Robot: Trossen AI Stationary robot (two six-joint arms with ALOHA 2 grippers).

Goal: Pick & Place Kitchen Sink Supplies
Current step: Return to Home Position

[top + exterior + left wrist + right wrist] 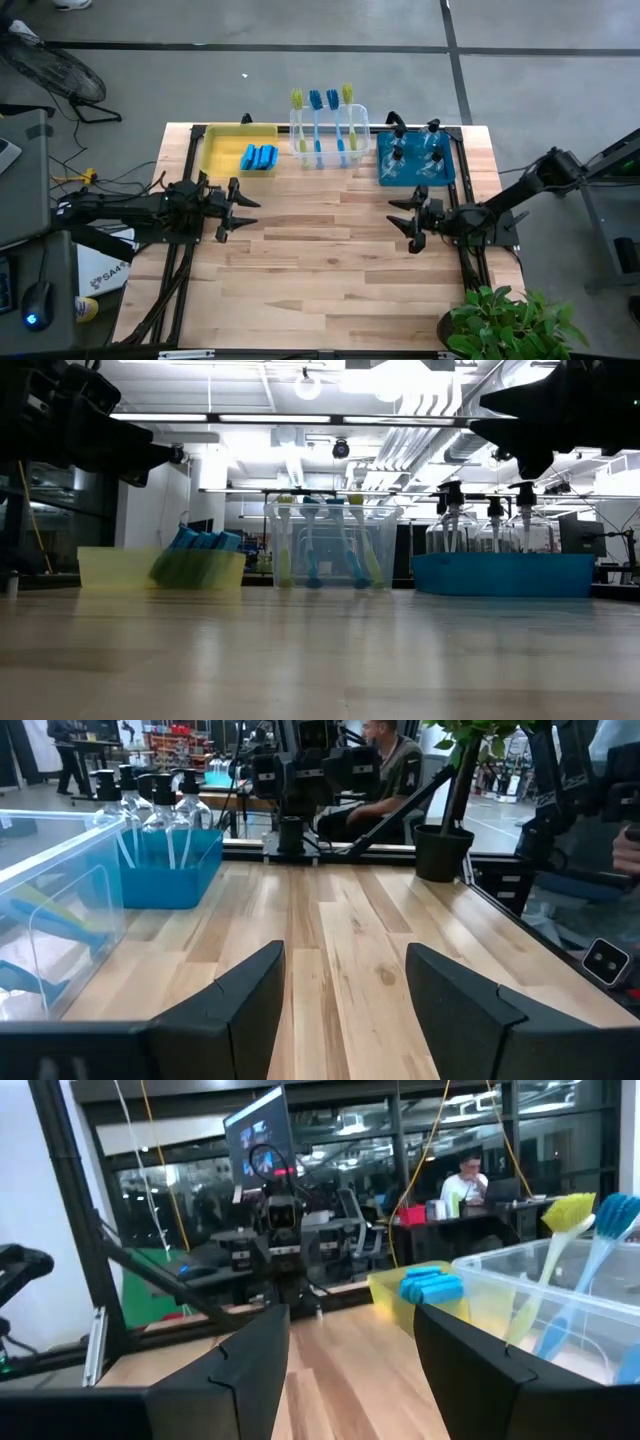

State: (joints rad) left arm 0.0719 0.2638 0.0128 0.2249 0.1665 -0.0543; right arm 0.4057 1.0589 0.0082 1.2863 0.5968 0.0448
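reading the wooden table (330, 270) from above as a clock face with the far edge at 12, the left gripper (245, 212) hangs over the boards at about 9 o'clock, pointing toward the centre, and the right gripper (400, 215) hangs at about 3 o'clock, pointing back at it; the two are well apart with bare wood between them. in its own wrist view each pincer is spread wide, with only table and room showing in the gap, so neither has hold of anything. the supplies all sit along the far edge. at 11 o'clock the yellow bin (215, 150) holds a cluster of blue sponges (259, 158), packed together at the end nearer the centre and, seen from the low view, standing on edge and poking above the rim. at 12 o'clock the clear bin (362, 125), just beside the yellow one, holds four brushes upright with heads up: yellow-green dish brushes (297, 100) on the outside, blue dish brushes (315, 100) between them. at 1 o'clock the teal bin (383, 172) holds several clear spray bottles (415, 150), upright, black nozzles above the rim. a potted plant (510, 320) sits off the near corner at about 5 o'clock
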